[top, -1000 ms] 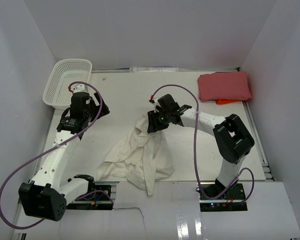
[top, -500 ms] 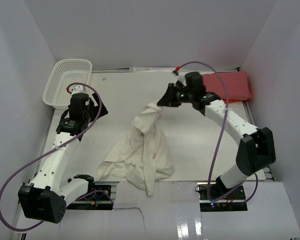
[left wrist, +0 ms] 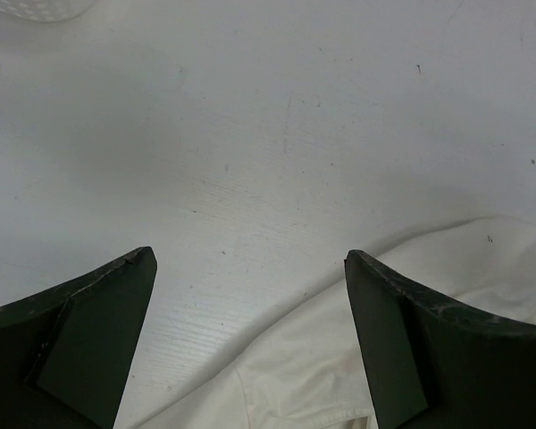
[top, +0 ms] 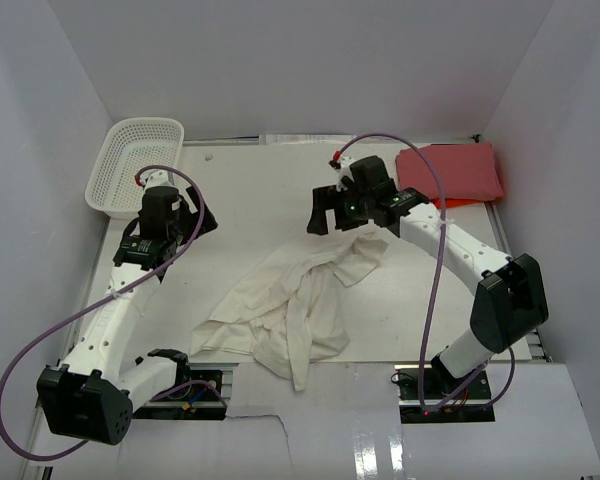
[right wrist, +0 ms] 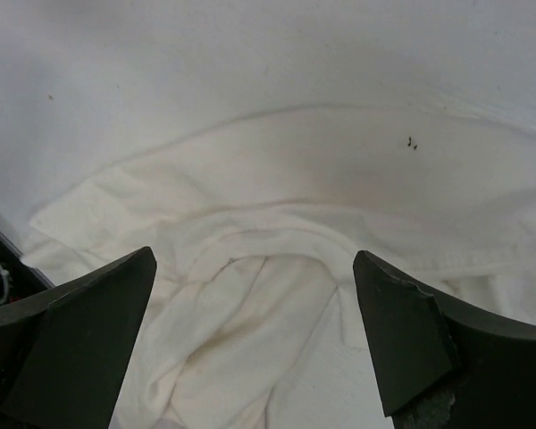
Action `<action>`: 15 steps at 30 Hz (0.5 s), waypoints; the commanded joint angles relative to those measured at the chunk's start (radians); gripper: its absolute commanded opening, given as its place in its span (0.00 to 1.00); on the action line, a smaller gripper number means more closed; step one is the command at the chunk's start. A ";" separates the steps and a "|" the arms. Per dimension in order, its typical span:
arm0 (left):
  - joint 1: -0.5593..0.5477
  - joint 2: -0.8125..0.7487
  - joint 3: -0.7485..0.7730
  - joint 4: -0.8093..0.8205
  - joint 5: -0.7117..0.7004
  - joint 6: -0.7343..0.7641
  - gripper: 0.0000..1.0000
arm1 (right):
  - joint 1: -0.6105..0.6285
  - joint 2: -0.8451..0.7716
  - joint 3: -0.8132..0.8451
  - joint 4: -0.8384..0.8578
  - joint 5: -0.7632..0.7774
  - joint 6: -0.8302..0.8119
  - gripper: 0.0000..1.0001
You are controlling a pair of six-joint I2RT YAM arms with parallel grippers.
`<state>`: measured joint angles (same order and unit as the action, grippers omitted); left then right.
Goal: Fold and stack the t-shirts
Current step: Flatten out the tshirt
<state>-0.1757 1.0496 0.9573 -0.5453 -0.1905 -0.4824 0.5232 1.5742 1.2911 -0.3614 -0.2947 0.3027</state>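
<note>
A crumpled cream-white t-shirt (top: 295,305) lies spread across the middle of the table, one end reaching up towards the right. The red t-shirt (top: 448,172) lies folded at the far right corner. My right gripper (top: 327,213) hangs open just above the white shirt's upper end, nothing between its fingers; its wrist view looks down on the shirt's neckline (right wrist: 277,241). My left gripper (top: 202,215) stands open over bare table at the left, apart from the cloth. Its wrist view shows a shirt edge (left wrist: 339,357) below the jaws.
A white mesh basket (top: 135,162) stands at the far left corner. White walls close in the table on three sides. An orange scrap (top: 450,203) shows under the red shirt's near edge.
The right gripper carried the white shirt's end up and to the right, then let it go; the cloth dropped flat and the gripper now stands open. The left arm has barely moved.
</note>
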 commanded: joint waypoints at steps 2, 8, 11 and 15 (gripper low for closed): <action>0.005 0.001 0.000 0.007 0.022 0.005 0.98 | 0.098 -0.026 0.005 -0.163 0.340 -0.096 1.00; 0.005 0.001 -0.003 0.007 0.026 0.007 0.98 | 0.133 -0.028 -0.065 -0.243 0.624 -0.039 1.00; 0.007 0.001 -0.005 0.007 0.033 0.005 0.98 | 0.130 -0.057 -0.125 -0.255 0.738 -0.004 1.00; 0.005 0.006 -0.005 0.007 0.042 0.007 0.98 | 0.100 -0.060 -0.153 -0.272 0.813 0.016 0.92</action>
<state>-0.1730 1.0588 0.9562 -0.5457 -0.1669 -0.4816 0.6422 1.5597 1.1435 -0.6144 0.3733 0.2874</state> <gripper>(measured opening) 0.977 0.929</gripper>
